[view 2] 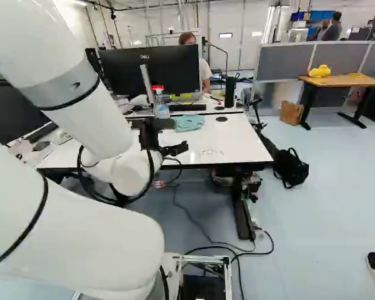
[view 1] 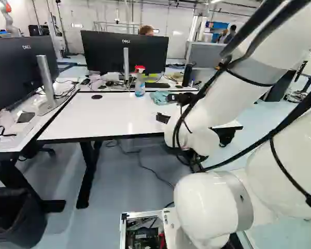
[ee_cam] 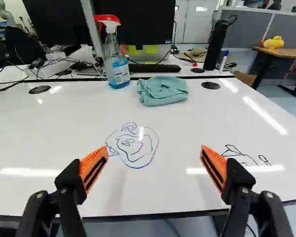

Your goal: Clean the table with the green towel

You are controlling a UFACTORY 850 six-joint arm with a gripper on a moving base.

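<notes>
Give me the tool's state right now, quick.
Tool: open, holding nothing; its orange pads stand wide apart, and the towel lies on the table ahead of it.

The table (ee_cam: 177, 129) has a smooth and glossy surface. Near its far edge, the green towel (ee_cam: 163, 92) is of matt, wrinkled cloth, and the spray bottle (ee_cam: 117, 70) is of transparent, shiny plastic.
</notes>
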